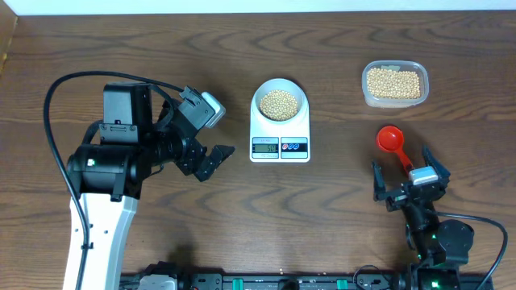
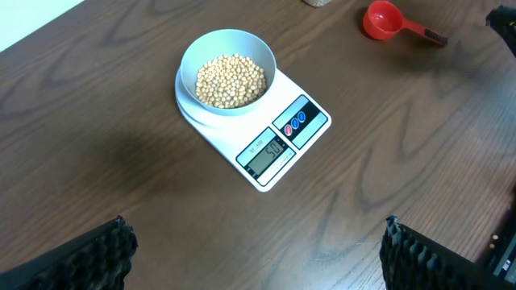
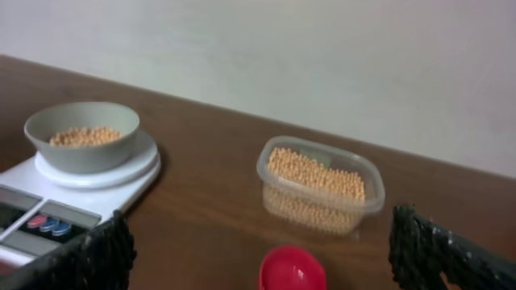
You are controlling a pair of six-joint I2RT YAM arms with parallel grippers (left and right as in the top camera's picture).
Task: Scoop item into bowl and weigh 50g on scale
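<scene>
Left gripper (image 2: 258, 242) and right gripper (image 1: 403, 167) are both standing apart, empty. Beans (image 2: 231, 79) are sitting in the bowl (image 2: 234, 42) on the scale (image 2: 321, 122) (display seemingly reading fifty); nothing should be touching it during verification.

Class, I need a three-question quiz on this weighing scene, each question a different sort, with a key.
1. True or false: the bowl of beans stands on the scale.
2. The red scoop lies: A) in the bowl; B) on the table by the right gripper; C) on the scale.
3. Fill in: the left gripper and the right gripper are both ____.
Key: 1 true; 2 B; 3 open.
</scene>
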